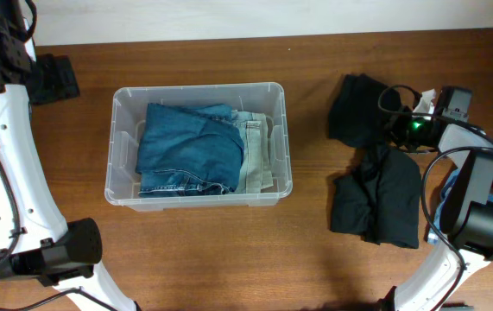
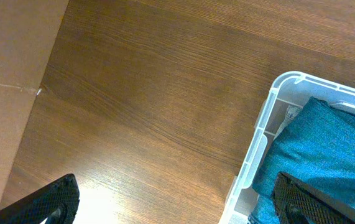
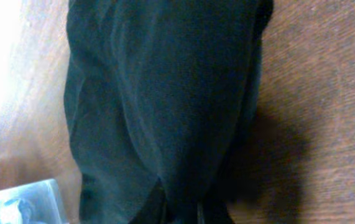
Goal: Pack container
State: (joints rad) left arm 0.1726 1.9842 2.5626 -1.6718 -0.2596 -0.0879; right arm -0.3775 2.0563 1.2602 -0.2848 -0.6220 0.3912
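The container [image 1: 116, 147] is a clear plastic bin at centre left of the table. It holds folded blue jeans [image 1: 186, 147] and a pale garment [image 1: 255, 151] beside them. A black garment [image 1: 380, 203] lies crumpled on the table at the right, and its upper part reaches a second black heap [image 1: 354, 108]. My right gripper [image 1: 390, 130] is down on this black cloth. In the right wrist view the fingers [image 3: 180, 210] sit close together with the black garment [image 3: 165, 93] bunched between them. My left gripper [image 1: 54, 78] is open and empty left of the container [image 2: 258, 143], above bare wood [image 2: 174, 185].
The wooden table's far edge meets a pale wall at the top. The jeans [image 2: 326, 149] show inside the bin's corner in the left wrist view. A pale bluish object [image 3: 15, 202] lies at the lower left of the right wrist view. The arm bases stand at the front corners.
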